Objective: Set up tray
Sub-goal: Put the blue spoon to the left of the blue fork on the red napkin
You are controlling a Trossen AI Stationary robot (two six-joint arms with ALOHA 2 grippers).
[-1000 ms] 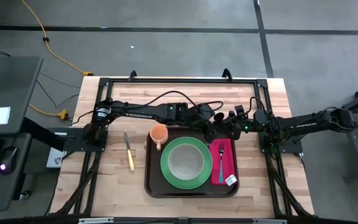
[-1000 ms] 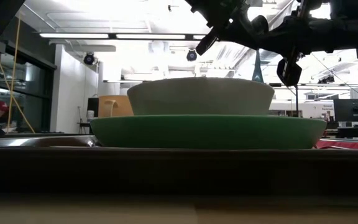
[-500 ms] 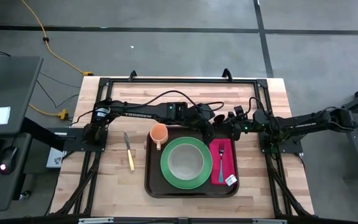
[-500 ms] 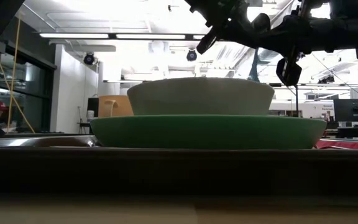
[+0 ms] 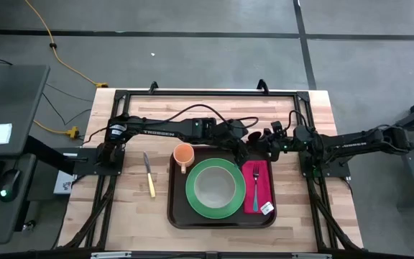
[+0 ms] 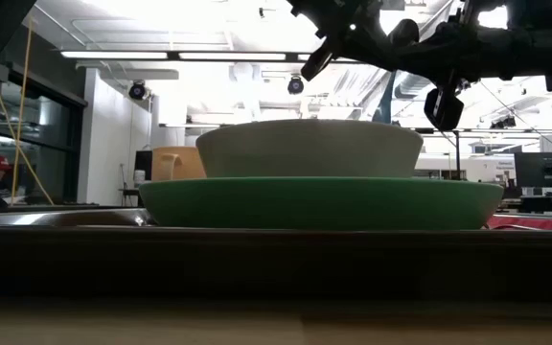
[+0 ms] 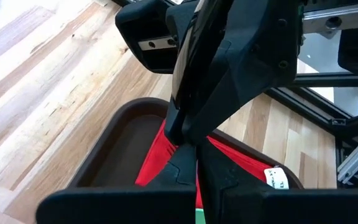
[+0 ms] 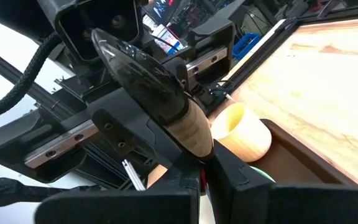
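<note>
The tray already carried plate, bowl, cup, napkin and fork; the knife lay outside. Above its far edge, both grippers were closed, the right gripper apparently on a spoon, the left gripper seemingly pinching that spoon too.

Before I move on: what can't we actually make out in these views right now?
- High view: the left gripper and right gripper meet over the tray's far rim; the spoon there is too small to see.
- Low view: the green plate and bowl hide the fork and the tray floor.
- Left wrist view: gripper bodies fill the frame; a tray corner and the napkin show.
</note>
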